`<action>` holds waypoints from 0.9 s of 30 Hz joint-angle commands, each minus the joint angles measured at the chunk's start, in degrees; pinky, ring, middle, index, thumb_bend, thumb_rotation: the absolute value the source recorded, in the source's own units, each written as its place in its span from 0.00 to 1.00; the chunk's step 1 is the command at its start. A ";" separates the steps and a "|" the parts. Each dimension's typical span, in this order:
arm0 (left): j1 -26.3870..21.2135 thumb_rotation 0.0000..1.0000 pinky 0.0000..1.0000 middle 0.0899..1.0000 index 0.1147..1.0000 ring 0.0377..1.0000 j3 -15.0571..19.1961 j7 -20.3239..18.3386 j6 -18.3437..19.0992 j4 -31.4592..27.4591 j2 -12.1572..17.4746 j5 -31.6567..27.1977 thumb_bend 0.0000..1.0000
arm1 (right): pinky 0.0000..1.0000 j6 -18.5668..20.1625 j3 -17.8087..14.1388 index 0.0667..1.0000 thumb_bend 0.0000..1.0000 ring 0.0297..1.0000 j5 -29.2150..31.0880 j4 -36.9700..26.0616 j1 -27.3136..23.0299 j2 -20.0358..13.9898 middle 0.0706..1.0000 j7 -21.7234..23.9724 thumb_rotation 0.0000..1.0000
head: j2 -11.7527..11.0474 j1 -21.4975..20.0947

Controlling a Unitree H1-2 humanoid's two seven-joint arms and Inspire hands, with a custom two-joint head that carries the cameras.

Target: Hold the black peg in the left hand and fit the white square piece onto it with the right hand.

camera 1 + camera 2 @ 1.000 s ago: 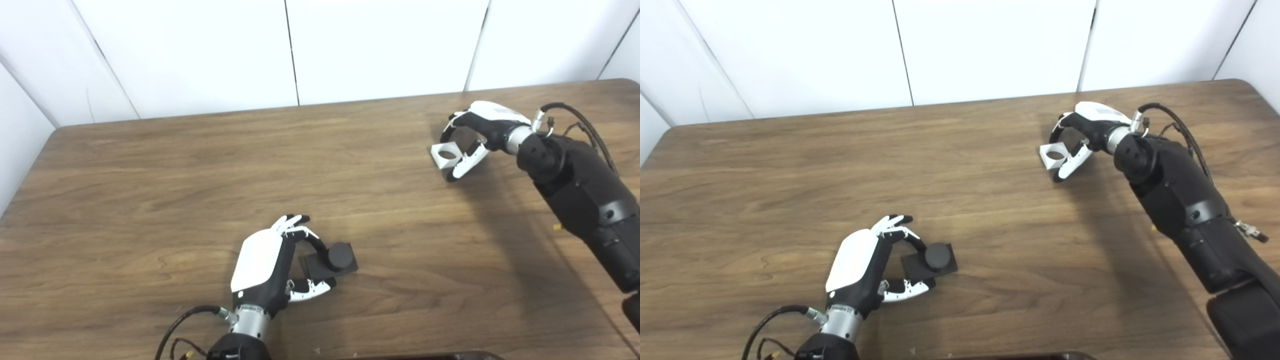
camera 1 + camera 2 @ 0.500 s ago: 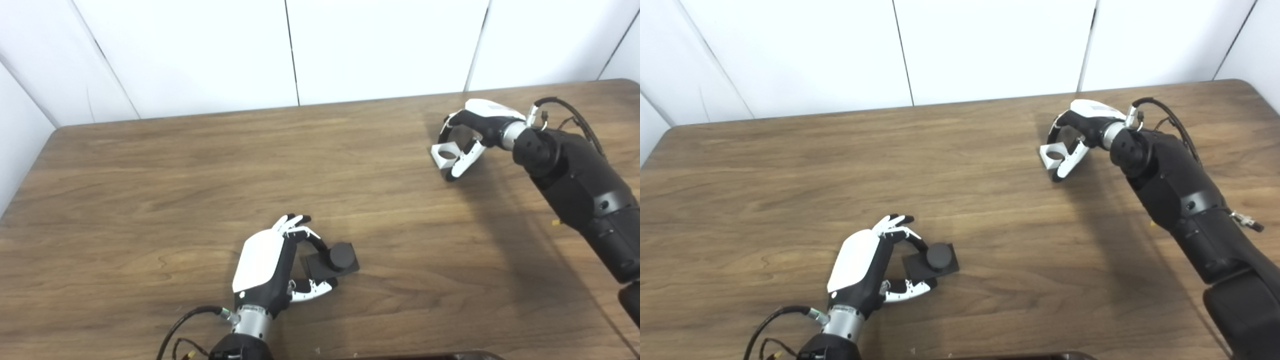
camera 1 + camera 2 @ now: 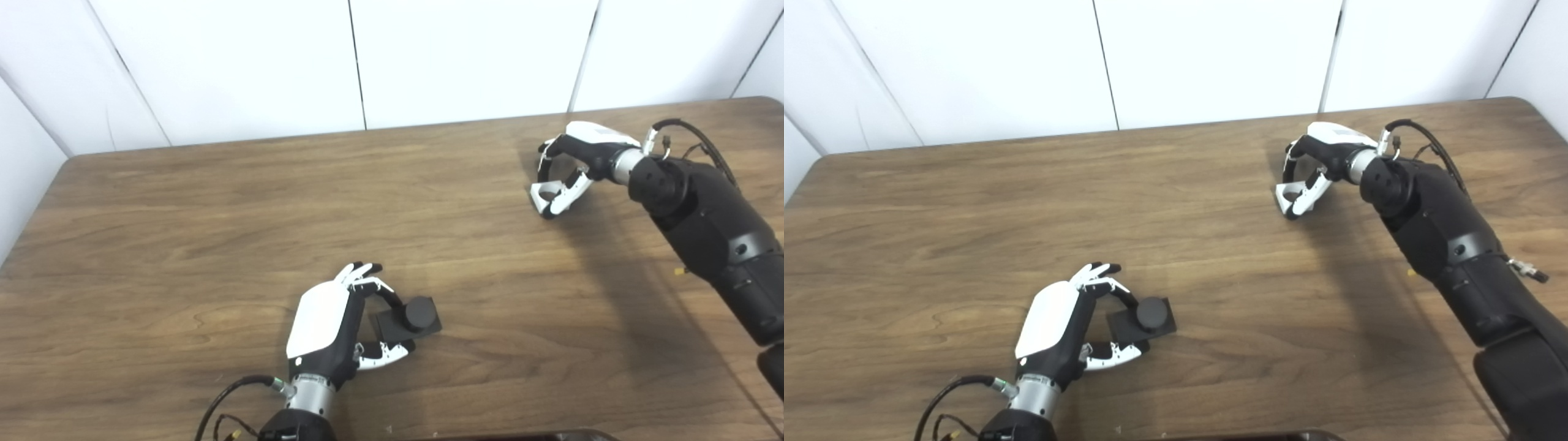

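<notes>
The black peg (image 3: 419,312), a round stub on a square black base, rests on the table (image 3: 184,233) near the front middle. My left hand (image 3: 324,321) curls around the base's left side, fingers at its back edge and thumb at its front edge, pinching it. At the far right lies the white square piece (image 3: 542,196) with its round hole. My right hand (image 3: 579,159) arches over it, and its fingers (image 3: 1287,164) and thumb have closed round it. Part of the piece is hidden between them.
The brown wooden table meets white wall panels at the back. My black right forearm (image 3: 704,220) stretches across the right side of the table. A dark edge (image 3: 508,436) shows at the bottom of the picture.
My right hand's fingers and thumb have drawn together round the white piece, which now shows less. My left hand and the peg have crept slightly to the right together.
</notes>
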 commanded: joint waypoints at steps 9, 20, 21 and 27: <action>1.31 0.07 0.84 0.87 0.43 0.94 -0.61 -1.58 0.55 0.91 -2.37 -1.19 0.50 | 0.92 -0.57 -0.40 0.46 0.52 0.97 -0.48 -0.61 -2.29 -0.51 0.90 -1.11 0.14 | 0.01 -0.06; 1.07 0.07 0.83 0.87 0.43 0.94 -0.59 -1.37 0.58 1.39 -2.12 -1.25 0.50 | 0.93 -0.76 -1.66 0.46 0.52 0.98 -0.28 -6.14 -1.01 -1.27 0.89 -1.40 0.14 | 0.02 -0.26; 1.03 0.07 0.83 0.87 0.43 0.94 -0.54 -1.38 0.56 1.44 -2.11 -1.30 0.50 | 0.93 -0.64 -1.71 0.46 0.52 0.98 -0.33 -6.74 -0.95 -1.36 0.89 -1.24 0.14 | 0.02 -0.26; 0.70 0.07 0.83 0.86 0.43 0.93 -0.59 -0.99 0.22 2.04 -1.98 -0.79 0.50 | 0.93 -0.43 -2.03 0.46 0.52 0.98 -0.28 -11.71 -0.26 -2.08 0.90 0.07 0.14 | -0.11 -0.32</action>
